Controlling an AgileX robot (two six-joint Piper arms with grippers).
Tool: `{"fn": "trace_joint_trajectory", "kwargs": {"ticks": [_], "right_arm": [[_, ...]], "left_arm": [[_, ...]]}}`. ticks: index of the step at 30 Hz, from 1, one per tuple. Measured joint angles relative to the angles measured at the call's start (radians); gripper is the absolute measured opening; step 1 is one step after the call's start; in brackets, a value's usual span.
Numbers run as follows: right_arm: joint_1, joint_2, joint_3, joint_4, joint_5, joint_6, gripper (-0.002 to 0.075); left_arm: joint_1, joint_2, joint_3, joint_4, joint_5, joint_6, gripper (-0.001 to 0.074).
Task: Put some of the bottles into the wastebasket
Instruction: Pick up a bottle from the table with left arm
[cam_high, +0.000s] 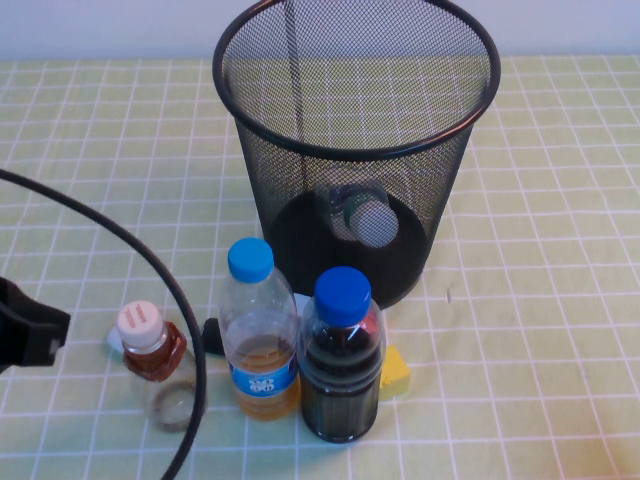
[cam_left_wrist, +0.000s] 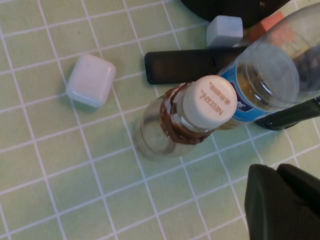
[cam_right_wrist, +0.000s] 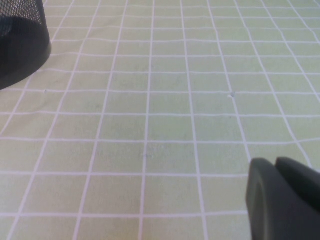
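One white-capped bottle (cam_high: 365, 215) lay inside wastebasket (cam_high: 300, 190). Pink-capped bottle (cam_high: 155, 365) stood upright on table (cam_high: 540, 330), beside amber bottle (cam_high: 260, 345) and dark bottle (cam_high: 341, 360). Left gripper (cam_left_wrist: 280, 202) hovered near it, right gripper (cam_right_wrist: 282, 197) over bare table; fingers' state: both shut, empty.

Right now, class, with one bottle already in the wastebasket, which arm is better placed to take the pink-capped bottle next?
Left. The left gripper sits beside the pink-capped bottle, and its wrist view looks straight down on it. The right gripper faces only bare tablecloth beside the wastebasket.
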Motion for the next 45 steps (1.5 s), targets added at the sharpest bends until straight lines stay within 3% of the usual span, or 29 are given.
{"fn": "trace_joint_trajectory", "kwargs": {"ticks": [7, 16, 19, 31, 45], "right_arm": [[0.0, 0.0, 0.0, 0.0, 0.0, 0.0, -0.0007], [0.0, 0.0, 0.0, 0.0, 0.0, 0.0, -0.0007], [0.0, 0.0, 0.0, 0.0, 0.0, 0.0, -0.0007], [0.0, 0.0, 0.0, 0.0, 0.0, 0.0, -0.0007], [0.0, 0.0, 0.0, 0.0, 0.0, 0.0, -0.0007]], "left_arm": [[-0.012, 0.047, 0.0, -0.041, -0.06, 0.008, 0.0046], [-0.012, 0.135, 0.0, -0.077, -0.076, 0.051, 0.0349], [-0.012, 0.176, 0.0, -0.061, -0.076, 0.054, 0.04], [-0.015, 0.293, 0.0, -0.055, -0.147, 0.067, 0.0421], [-0.098, 0.339, 0.0, 0.023, -0.184, 0.036, 0.0421]]}}
